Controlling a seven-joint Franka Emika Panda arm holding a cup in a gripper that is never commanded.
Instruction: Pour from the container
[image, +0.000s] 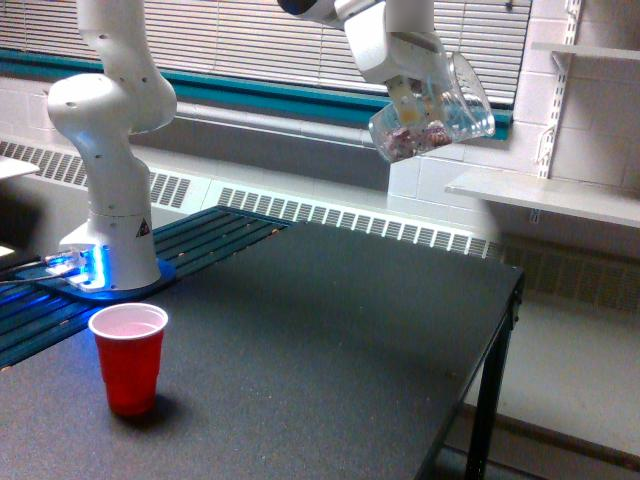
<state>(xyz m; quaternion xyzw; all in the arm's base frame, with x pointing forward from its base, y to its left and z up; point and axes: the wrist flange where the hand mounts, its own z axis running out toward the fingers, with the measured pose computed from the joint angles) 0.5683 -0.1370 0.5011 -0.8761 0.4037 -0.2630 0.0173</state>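
A: Looking at the top of the exterior view, about one o'clock from the centre, I see the white Franka arm (110, 150) reaching over with its end effector (412, 92) closed around the clear plastic container (440, 118).

B: Is the container upright?

A: No, it is tipped well over on its side, its closed end toward seven o'clock and its mouth toward the exterior view's right. Small pinkish-brown pieces (415, 138) lie gathered in the lower, closed end.

B: And it is off the table?

A: High above the dark table (330, 340), in front of the window blinds (250, 40). The fingers are mostly hidden behind the clear wall, so how wide they stand I cannot tell, only that they hold it.

B: Where is the red party cup?

A: The red party cup (129, 357) stands upright on the table at about eight o'clock, near the front edge, well apart from the container. The arm's base, lit blue, sits just behind it at nine o'clock.
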